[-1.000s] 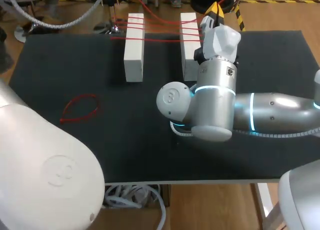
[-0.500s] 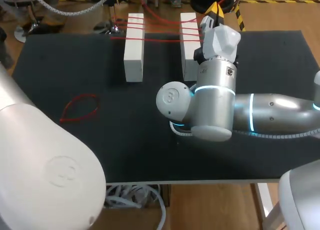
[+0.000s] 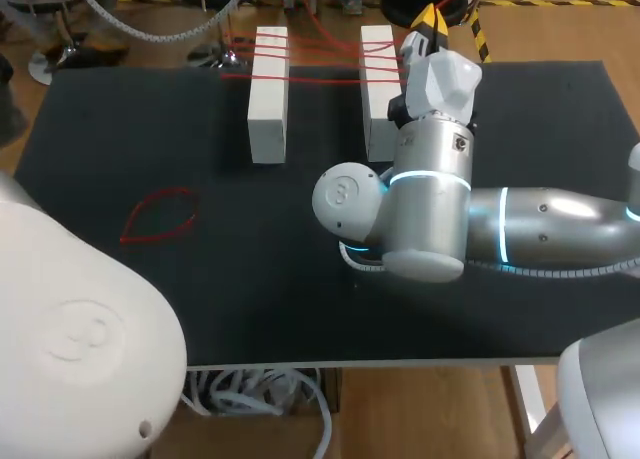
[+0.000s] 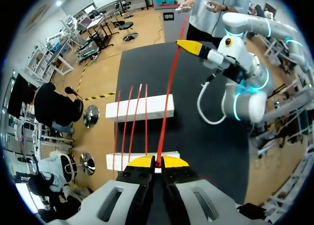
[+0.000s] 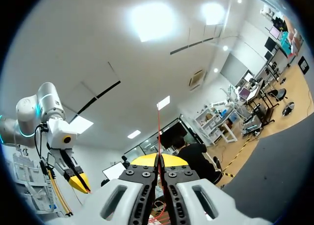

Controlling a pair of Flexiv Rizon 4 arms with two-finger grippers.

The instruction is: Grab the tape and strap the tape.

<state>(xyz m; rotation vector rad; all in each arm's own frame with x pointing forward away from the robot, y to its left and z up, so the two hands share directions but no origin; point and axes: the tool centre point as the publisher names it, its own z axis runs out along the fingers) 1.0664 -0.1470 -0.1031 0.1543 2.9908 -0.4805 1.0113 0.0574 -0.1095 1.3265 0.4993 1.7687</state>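
Nearest in the head view, the smooth white shell of the left arm fills the near left corner, over the matte black worktop. Just beyond it a loose red loop, thin and leaf-shaped, lies flat on its own, well apart from everything else. The right arm, glossy silver with glowing blue rings, comes in from the right and bends toward the far edge. Its wrist hides part of one block's side.

Farther back lie two white rectangular blocks, the left block and the right block, parallel with a gap between them. In the left wrist view four thin red strands are stretched across both blocks, side by side.

The red tape is a fifth strand of the same cord-like material. It hangs slack over the blocks from the left end effector, whose yellow-tipped fingers are pinched tight on it. From there it reaches the right end effector, which is at the worktop's far edge just beside the right block. In the right wrist view that end effector's fingers are closed to a narrow slit, with the thin red line gripped in it and running straight out ahead.
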